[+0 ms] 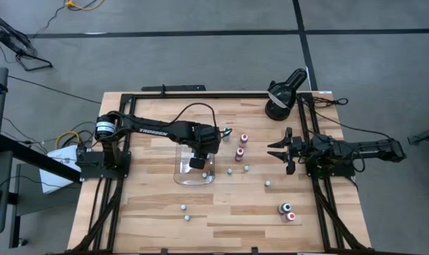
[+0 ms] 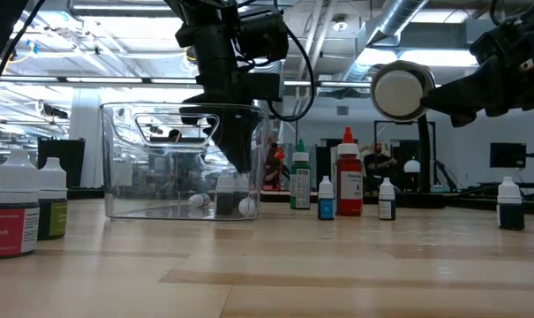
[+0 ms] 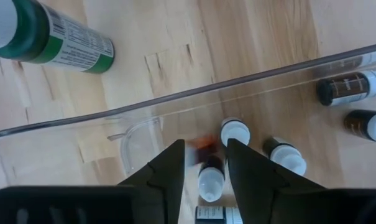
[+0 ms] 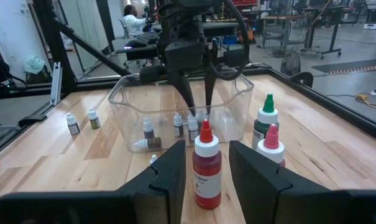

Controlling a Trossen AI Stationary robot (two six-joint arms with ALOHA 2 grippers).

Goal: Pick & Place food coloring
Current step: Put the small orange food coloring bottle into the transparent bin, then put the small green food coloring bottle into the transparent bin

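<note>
A: Where is the left gripper (image 1: 198, 163)?

B: Down inside the clear tray (image 1: 180, 174), a thin-walled rectangular plastic box with rounded corners standing on the pale wooden plank surface (image 1: 221, 216). Its two dark, wedge-shaped fingers (image 3: 169, 171) stand parted, with a small dark bottle (image 3: 210, 177) with a white cap lying in the gap between them. I cannot tell whether the fingers touch it.

A: Any other food coloring in the tray?

B: Yes, two more tiny white-capped bottles (image 3: 286, 155) stand just beside that one on the tray floor. From the low view they show as small white caps near the tray's bottom.

A: And outside it?

B: A green bottle (image 3: 51, 38) with a printed label stands upright beyond the tray wall. Others stand near the tray: a red bottle (image 4: 206, 169) with a pointed red tip and white collar, and a pink-tipped bottle (image 4: 271, 144) next to it. More small bottles are scattered across the planks, including a pair (image 1: 286, 211) near the right front.

A: The right gripper (image 1: 279, 151)?

B: It hangs above the surface's right side, well apart from the tray, its fingers partly open and holding nothing. A black round lamp-like device (image 1: 283, 93) sits at the far right corner.
</note>
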